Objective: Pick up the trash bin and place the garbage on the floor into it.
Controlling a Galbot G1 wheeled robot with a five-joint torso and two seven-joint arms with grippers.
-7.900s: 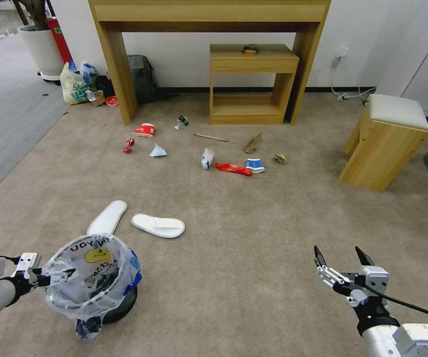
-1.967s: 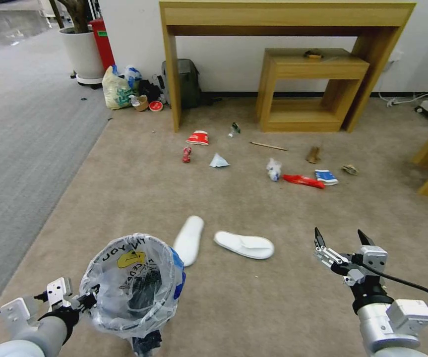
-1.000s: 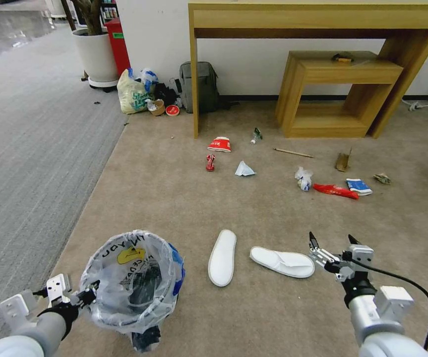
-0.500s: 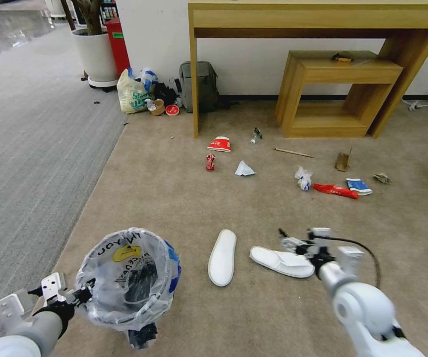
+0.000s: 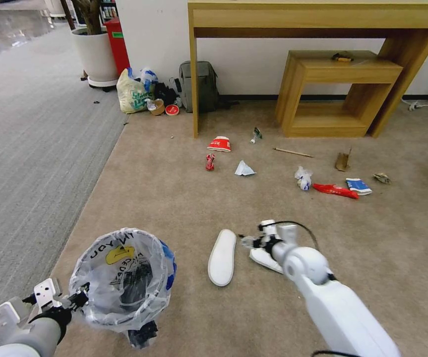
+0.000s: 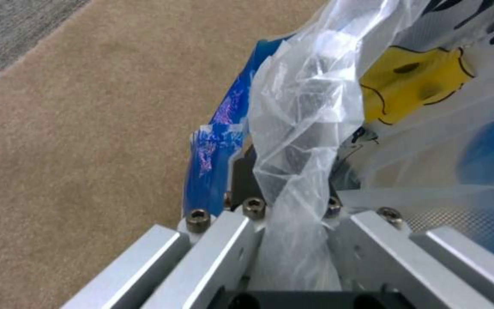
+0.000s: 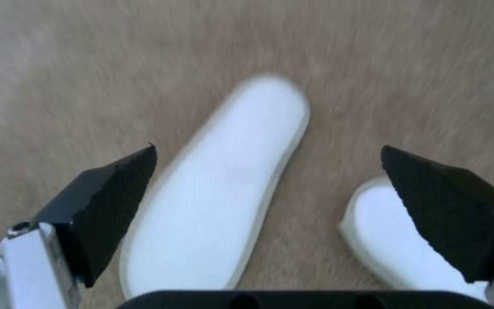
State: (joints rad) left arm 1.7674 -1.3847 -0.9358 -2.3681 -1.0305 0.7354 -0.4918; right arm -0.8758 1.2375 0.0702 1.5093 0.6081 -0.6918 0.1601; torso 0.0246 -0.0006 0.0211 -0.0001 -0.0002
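Head view: right gripper (image 5: 247, 242) jaws spread above half-hidden slipper (image 5: 266, 259); left gripper (image 5: 77, 300) jaws clamping trash bin (image 5: 122, 277) liner.

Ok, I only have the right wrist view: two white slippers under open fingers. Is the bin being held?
Observer: Yes. The left hand is shut on the bin's plastic liner at the rim, low on the robot's left.
Operator: Which slipper is my hand nearest?
Observer: The right hand hovers at the inner end of the right slipper, with the left slipper just beside it.
Operator: Any other litter ahead?
Observer: Yes. Farther out, a red can and a red wrapper lie among cups and scraps in front of the desk.
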